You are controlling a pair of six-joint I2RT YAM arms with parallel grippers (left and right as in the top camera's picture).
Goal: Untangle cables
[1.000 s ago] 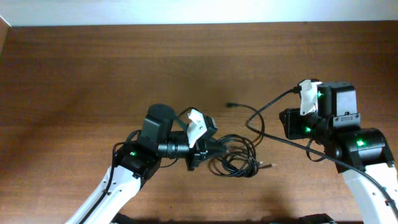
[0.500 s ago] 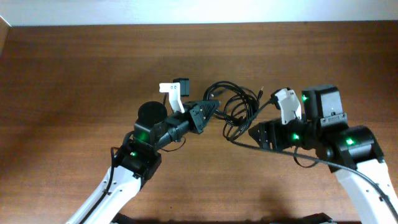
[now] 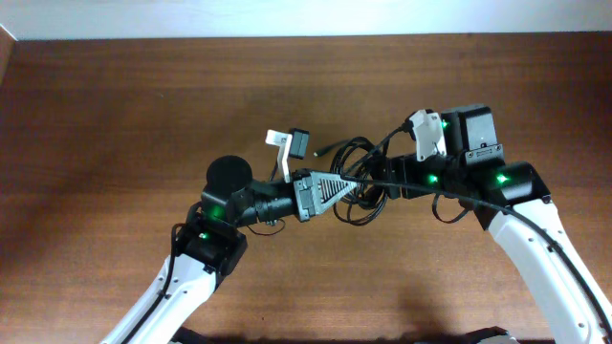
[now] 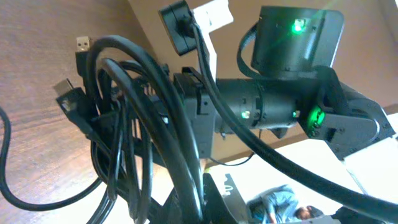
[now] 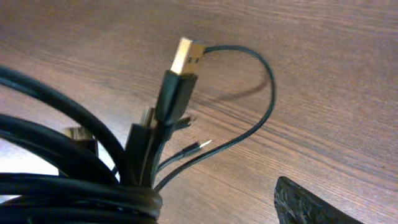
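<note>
Closer together than half a second ago, the left tool [image 3: 337, 184] and right tool [image 3: 387, 174] have the cables [image 3: 361, 183] bunched between them above the tabletop [image 3: 143, 96]. The left tool is clamped on the cables at its tip; I cannot tell whether the right tool grips them.

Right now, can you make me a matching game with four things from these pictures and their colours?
Things:
1. cables
2. table
3. plug tip
4. light on the right arm

Colours:
A. brown wood
B. green
C. black
D. shiny gold

Pairs: 1-C, 2-A, 3-D, 4-B.
</note>
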